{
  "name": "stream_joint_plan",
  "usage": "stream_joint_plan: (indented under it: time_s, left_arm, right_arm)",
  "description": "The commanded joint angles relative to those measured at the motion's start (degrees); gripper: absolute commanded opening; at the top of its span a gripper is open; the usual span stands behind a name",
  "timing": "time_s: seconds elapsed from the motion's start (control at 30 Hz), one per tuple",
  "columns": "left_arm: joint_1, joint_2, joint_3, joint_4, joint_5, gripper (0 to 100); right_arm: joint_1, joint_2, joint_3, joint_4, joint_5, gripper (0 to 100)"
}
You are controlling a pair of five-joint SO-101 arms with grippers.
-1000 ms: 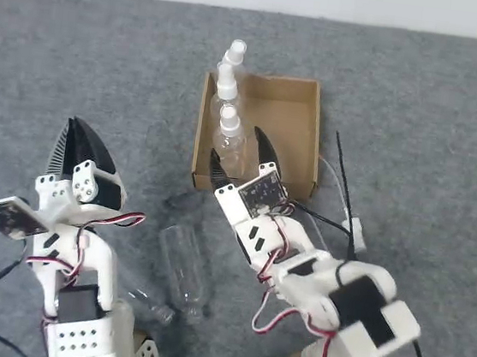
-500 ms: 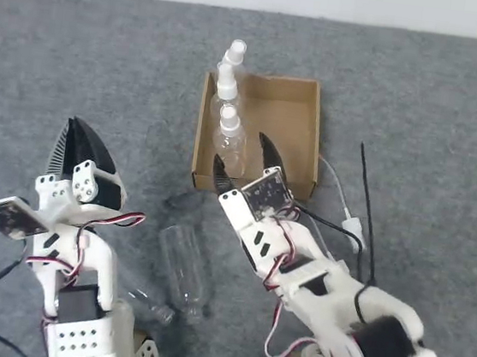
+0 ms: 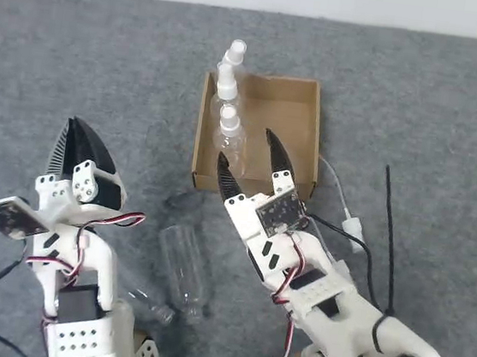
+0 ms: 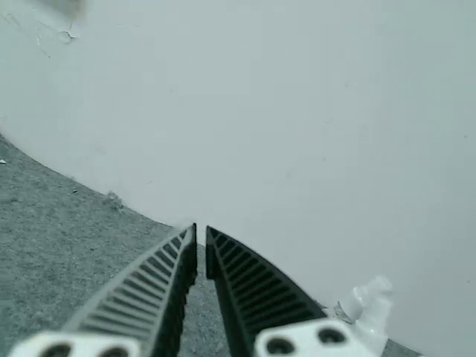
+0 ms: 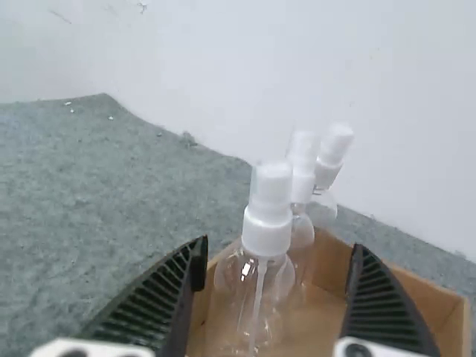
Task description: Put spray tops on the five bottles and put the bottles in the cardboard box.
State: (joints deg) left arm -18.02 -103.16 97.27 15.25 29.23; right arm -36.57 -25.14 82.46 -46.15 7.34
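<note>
Nearest the arm bases, two uncapped bottles lie on their sides on the grey table (image 3: 443, 124): one bare bottle (image 3: 184, 263) between the arms and a second bare bottle (image 3: 148, 303) just beside the left arm's base. I judge they are parked there within reach of both arms while they wait for tops.

The left end effector (image 3: 77, 145) is raised with its jaws pressed together and nothing between them, pointing towards the far wall. I take that as a parked pose that stays out of the way.

The right end effector (image 3: 248, 155) hangs over the near edge of the cardboard box (image 3: 317, 136), jaws spread wide and empty. The closest capped bottle (image 3: 230, 127) stands just beyond them. Three capped bottles stand in a row along one wall of the box, which leaves room for the other two.

Compared with a second ago, the right arm's elbow has swung back and to the side, its cable has trailed outward, and the end effector has shifted a little. The left arm and every bottle are unchanged.
</note>
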Motion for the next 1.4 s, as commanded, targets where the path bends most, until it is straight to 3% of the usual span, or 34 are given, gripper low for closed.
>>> stream_joint_plan:
  time_s: [0.0,0.33,0.5,0.77,1.07,1.37]
  left_arm:
    - [-0.18,-1.32,-0.75,-0.97,-0.79,1]
    - [-0.18,-1.32,-0.75,-0.97,-0.79,1]
    - [-0.18,-1.32,-0.75,-0.97,-0.79,1]
    - [-0.18,-1.32,-0.75,-0.97,-0.79,1]
    - [-0.18,-1.32,-0.75,-0.97,-0.79,1]
    - [-0.18,-1.32,-0.75,-0.97,-0.79,1]
  right_arm:
    - [-0.31,-6.37,-1.05,7.34,-0.62,24.6]
    - [-4.35,-22.46,-0.62,26.59,-0.79,24.6]
    - [-4.44,-30.11,-1.14,36.0,-6.15,24.6]
    - [-8.13,-39.6,-1.23,48.13,-6.42,24.6]
    - [-17.1,-40.92,-7.3,66.33,-6.77,24.6]
    - [-22.2,-39.34,-8.53,70.2,-10.55,24.5]
